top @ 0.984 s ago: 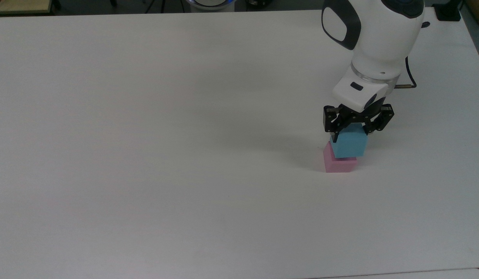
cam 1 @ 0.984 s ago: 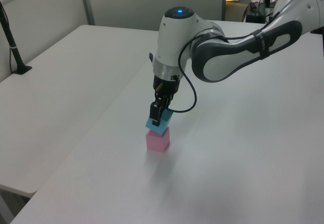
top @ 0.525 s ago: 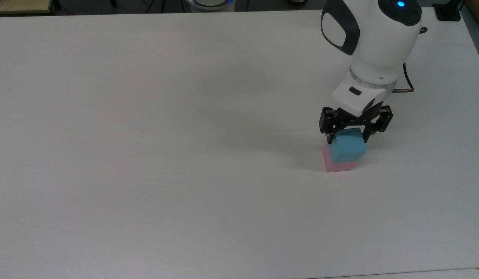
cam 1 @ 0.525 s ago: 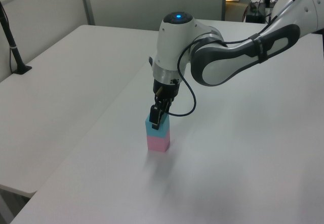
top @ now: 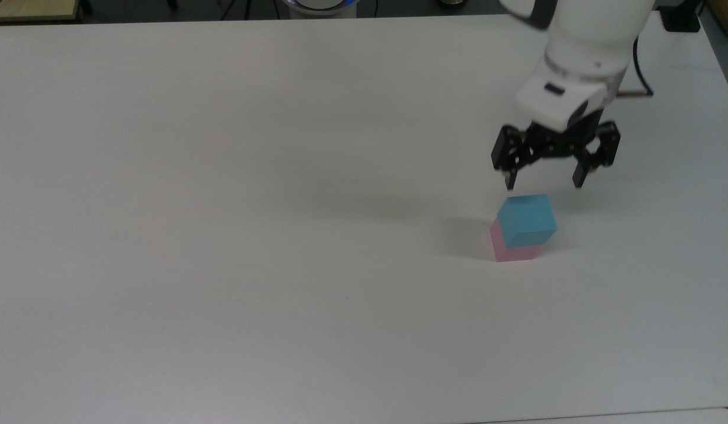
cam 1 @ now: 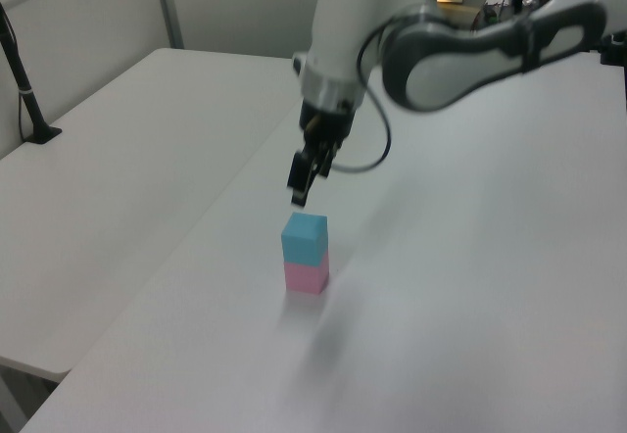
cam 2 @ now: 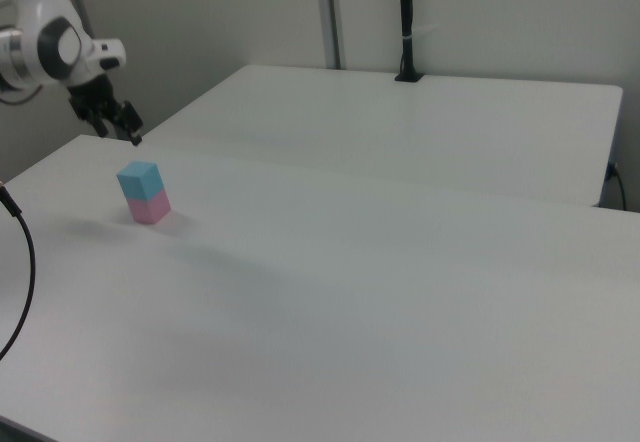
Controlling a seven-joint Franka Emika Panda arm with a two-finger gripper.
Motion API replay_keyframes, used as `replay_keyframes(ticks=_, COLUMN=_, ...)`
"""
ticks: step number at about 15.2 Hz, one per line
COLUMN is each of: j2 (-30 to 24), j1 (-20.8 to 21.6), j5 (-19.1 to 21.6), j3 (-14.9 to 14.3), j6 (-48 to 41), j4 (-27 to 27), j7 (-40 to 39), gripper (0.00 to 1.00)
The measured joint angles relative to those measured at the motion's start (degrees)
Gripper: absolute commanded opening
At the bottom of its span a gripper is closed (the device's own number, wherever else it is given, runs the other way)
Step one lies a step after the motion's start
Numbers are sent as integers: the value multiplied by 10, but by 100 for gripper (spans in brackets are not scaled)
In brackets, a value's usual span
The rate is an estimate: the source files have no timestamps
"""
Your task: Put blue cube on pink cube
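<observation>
The blue cube (top: 527, 219) (cam 1: 304, 236) (cam 2: 138, 181) rests squarely on top of the pink cube (top: 512, 252) (cam 1: 306, 275) (cam 2: 150, 208), forming a two-block stack on the white table (top: 222, 206). My gripper (top: 544, 182) (cam 1: 299, 190) (cam 2: 128, 132) hangs open above the stack, clear of the blue cube, with nothing between its black fingers (top: 509, 178). In the top view it sits just beyond the cubes toward the top right; in the right view it is up and left of them.
A dark cable (cam 1: 377, 144) loops from the arm's wrist. A second white table (cam 2: 420, 132) (cam 1: 108, 159) adjoins this one. A black post (cam 1: 24, 90) (cam 2: 408, 22) is clamped at that second table's far edge.
The gripper opened and let go of the blue cube, then rose away from the stack. The blue cube stays on the pink cube.
</observation>
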Motion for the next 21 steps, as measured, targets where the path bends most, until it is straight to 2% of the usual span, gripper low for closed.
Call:
replay_keyframes(ticks=2, j2=-54, j1=-4, j5=-4, j3=-4, j6=-49, j4=-8, j7=-10, gripper=100)
replay_keyframes(ticks=4, j2=-110, j1=-26, j5=-12, j3=-8, j6=-116, j4=-31, j7=-54, gripper=100)
replay_keyframes(ticks=6, j2=-162, j1=-71, j5=-13, j3=-11, j6=-194, j4=-53, j7=-107, gripper=100)
replay_keyframes(ticks=8, j2=-212, j1=-137, j5=-13, j3=-12, j6=-257, j4=-72, j7=-160, gripper=100)
replay_keyframes(ticks=11, j2=-276, j1=-223, j5=-13, j3=-11, j6=-284, j4=-119, j7=-227, gripper=100)
replay_keyframes(ticks=13, j2=-310, j1=-247, j5=-12, j3=-11, j6=-284, j4=-157, j7=-237, gripper=100)
replay_keyframes(ticks=18, j2=-312, j1=-266, j5=-12, j3=-10, j6=-283, j4=-186, j7=-237, gripper=100)
replay_keyframes(ticks=21, j2=-308, j1=-286, j5=-12, j3=8, j6=-274, j4=-187, j7=-237, gripper=100)
